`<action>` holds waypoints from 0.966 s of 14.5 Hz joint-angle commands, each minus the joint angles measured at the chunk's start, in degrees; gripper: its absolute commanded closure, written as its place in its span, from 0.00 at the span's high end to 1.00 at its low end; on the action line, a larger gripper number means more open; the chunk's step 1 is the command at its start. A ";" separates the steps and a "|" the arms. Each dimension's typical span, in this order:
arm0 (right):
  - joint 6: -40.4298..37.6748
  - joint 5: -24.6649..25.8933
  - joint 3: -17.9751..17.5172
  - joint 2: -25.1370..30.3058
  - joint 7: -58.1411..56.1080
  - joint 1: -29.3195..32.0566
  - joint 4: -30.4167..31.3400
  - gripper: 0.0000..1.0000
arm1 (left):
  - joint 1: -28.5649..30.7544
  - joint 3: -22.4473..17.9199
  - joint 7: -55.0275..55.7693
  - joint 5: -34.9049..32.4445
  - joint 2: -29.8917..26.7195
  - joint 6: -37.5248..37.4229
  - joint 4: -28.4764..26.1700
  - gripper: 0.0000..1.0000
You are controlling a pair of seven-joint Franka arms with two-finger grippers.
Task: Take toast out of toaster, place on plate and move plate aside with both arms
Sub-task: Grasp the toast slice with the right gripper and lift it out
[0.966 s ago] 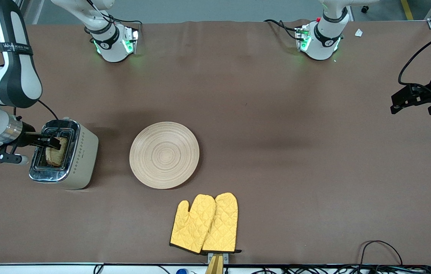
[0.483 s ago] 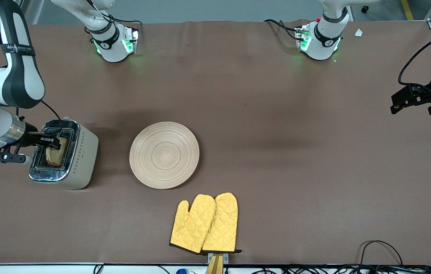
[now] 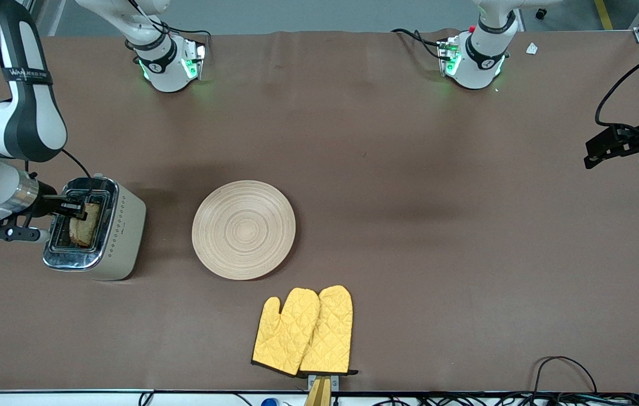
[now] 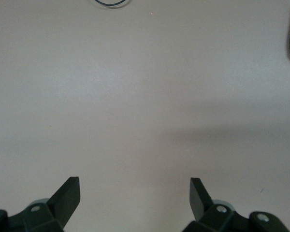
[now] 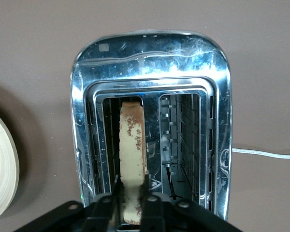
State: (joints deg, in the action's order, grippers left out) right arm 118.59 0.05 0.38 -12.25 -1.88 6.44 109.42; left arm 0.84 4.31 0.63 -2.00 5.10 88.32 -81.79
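The table [image 3: 409, 169], under a brown cover, is carrying the whole setup. The plate [image 3: 243, 229] is lying bare at mid-table, with 2 yellow oven mitts [image 3: 303, 331] nearer the front camera. The toaster [image 3: 93, 228] is standing at the right arm's end of the table, beside the plate but apart from it.

The right gripper [image 5: 130, 195] is sitting over the toaster, its 2 fingers pinching the top edge of the toast [image 5: 132, 159], which is standing upright in the slot closer to the plate. The second slot is showing only wire guides. The left gripper [image 4: 134, 193] is waiting over bare table at the left arm's end, jaws spread wide and holding nothing.

Risks, as judged: the grip is taking only a narrow strip of crust, so the slice may be crumbling or slipping on extraction. A tilted pull may be snagging the slice on the guides and dragging the toaster. A white cord [image 5: 266, 152] is trailing from it.

Writing: lettering on the right arm's black band [image 3: 27, 73] is not legible.
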 commanded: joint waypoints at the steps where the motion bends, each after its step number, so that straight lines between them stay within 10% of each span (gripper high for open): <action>1: 0.25 -0.41 -0.29 0.64 -4.51 1.55 0.98 0.01 | -0.22 0.18 0.59 -0.99 -0.54 -0.52 -0.65 1.00; 7: -24.25 -1.20 -0.64 0.91 -5.33 1.22 -17.29 0.00 | -0.22 0.53 0.77 -0.99 -0.71 -0.79 -0.74 1.00; 14: -31.42 -1.20 -0.56 1.26 18.99 -17.39 -23.82 0.00 | 0.04 0.53 0.16 -0.99 -0.71 -1.05 -0.83 1.00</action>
State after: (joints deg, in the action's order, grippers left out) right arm 86.13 -0.98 -0.76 -10.55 10.78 -5.86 85.82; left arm 0.77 4.61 0.63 -2.00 5.11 87.71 -82.15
